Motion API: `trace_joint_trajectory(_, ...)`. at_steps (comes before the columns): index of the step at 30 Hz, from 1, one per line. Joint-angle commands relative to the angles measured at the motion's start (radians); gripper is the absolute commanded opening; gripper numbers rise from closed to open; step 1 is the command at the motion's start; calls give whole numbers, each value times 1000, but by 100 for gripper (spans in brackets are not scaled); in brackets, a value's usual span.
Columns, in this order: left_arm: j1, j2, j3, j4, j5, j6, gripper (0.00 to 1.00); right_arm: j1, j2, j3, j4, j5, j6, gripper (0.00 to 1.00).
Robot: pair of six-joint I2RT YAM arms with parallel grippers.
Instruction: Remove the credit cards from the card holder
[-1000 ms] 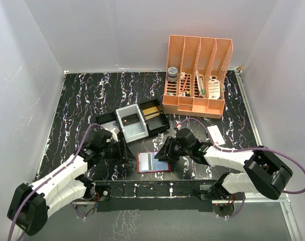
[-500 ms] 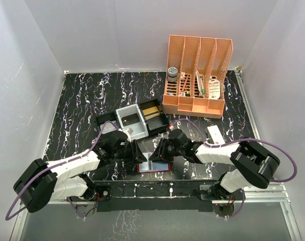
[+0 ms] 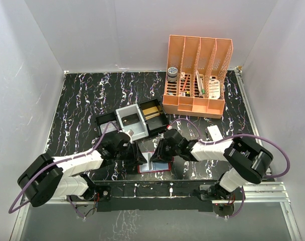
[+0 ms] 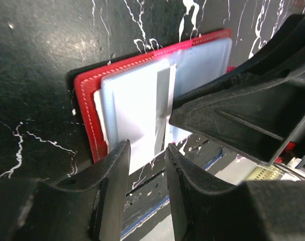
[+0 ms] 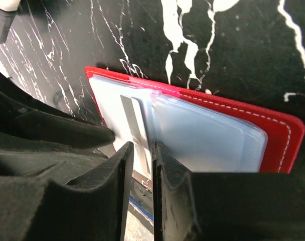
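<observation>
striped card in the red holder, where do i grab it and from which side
By the striped card's edge at the holder's middle fold, which seems to poke out of the clear sleeves, coming from the fold side. It lies flat in the open card holder and the sleeves cover the rest.

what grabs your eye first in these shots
The open red card holder lies at the table's near edge, with clear sleeves and a pale card with a grey stripe showing inside. Both arms crowd it, the left tool and right tool meeting over it from either side. At the far right stands a tall peach organizer.
</observation>
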State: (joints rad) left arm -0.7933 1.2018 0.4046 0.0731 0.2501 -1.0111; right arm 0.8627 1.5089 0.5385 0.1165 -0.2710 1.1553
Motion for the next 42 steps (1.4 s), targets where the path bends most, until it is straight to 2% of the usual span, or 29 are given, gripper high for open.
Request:
trace_joint_trajectory(1, -15, 1, -21, -22, -22, -7, 33, 13, 10, 60, -67, 91, -45, 20)
trace_joint_trajectory(5, -16, -16, 0, -116, -66, 17, 31, 15, -5, 19, -3, 71, -25, 20)
trace_joint_trajectory(12, -20, -3, 25, -185, -71, 27, 29, 14, 33, 2, 80, 1, -12, 20)
trace_joint_trajectory(17, -27, 35, 49, -187, -81, 23, 26, 14, 36, 6, 53, 3, -20, 19)
trace_joint_trajectory(24, -54, 118, 50, -180, -77, 23, 19, 13, 33, -5, 120, -41, -15, 20)
trace_joint_trajectory(27, -57, 138, 60, -197, -85, 33, 15, 12, 34, -8, 128, -49, -19, 17)
trace_joint_trajectory(33, -61, 138, 78, -242, -125, 38, 14, 3, -25, -24, 133, -53, -39, 0)
trace_joint_trajectory(42, -60, 162, 125, -303, -176, 65, 11, -32, -78, -60, 157, -74, -39, 0)
